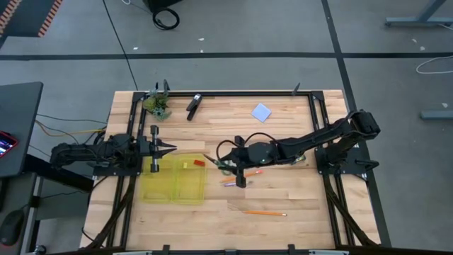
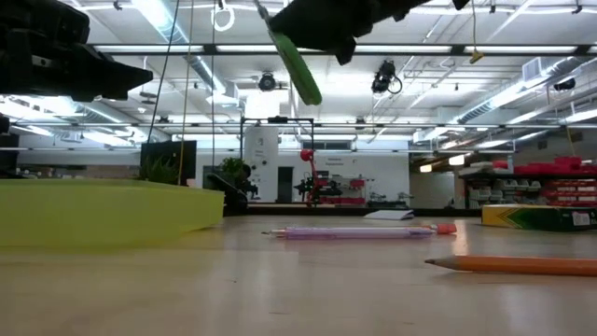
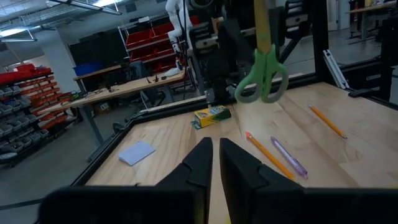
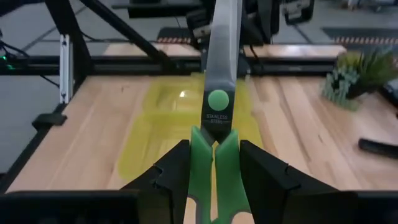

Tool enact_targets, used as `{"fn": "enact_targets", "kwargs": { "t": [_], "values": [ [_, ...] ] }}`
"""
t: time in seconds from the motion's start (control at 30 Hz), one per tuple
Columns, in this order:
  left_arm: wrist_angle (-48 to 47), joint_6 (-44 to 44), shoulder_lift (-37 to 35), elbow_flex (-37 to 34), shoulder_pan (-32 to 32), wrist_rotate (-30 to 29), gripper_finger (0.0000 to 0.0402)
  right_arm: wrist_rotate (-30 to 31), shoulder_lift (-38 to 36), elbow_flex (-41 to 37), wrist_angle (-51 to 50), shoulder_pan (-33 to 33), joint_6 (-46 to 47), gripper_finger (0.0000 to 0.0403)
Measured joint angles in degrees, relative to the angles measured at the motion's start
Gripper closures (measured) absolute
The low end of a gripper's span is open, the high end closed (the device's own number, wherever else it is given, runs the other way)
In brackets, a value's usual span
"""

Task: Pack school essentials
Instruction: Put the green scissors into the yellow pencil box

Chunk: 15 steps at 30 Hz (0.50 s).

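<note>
Pale wood table [image 1: 297, 198] with visible plank grain, bordered by a black frame [image 1: 248, 93]. Translucent yellow tray [image 4: 155, 124]. Scissors [image 4: 214, 124] with bright green handles, grey steel blades and a green pivot disc. Orange pencil [image 1: 263, 212] with a dark tip; a second orange pencil [image 3: 270, 152] beside a lilac-purple pen [image 3: 289, 158]. Pale blue square notepad [image 1: 261, 112]. Yellow crayon box [image 3: 211, 116] with green markings. Small red eraser [image 1: 199, 163]. Green leafy clump [image 4: 360, 78]. Both arms are black.
</note>
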Motion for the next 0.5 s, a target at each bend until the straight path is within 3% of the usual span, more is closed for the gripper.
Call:
{"fn": "enact_targets", "kwargs": {
  "t": [0.13, 0.5],
  "values": [
    [0.0, 0.0, 0.0, -0.02, 0.0, 0.0, 0.037, -0.24, 3.49, 1.25, 4.45, -0.07, -2.83, 0.0266],
    [-0.23, 0.01, 0.37, 0.0, 0.0, 0.02, 0.0366, -9.15, 22.22, 24.79, 3.25, -0.04, -14.02, 0.0266]
  ]
}}
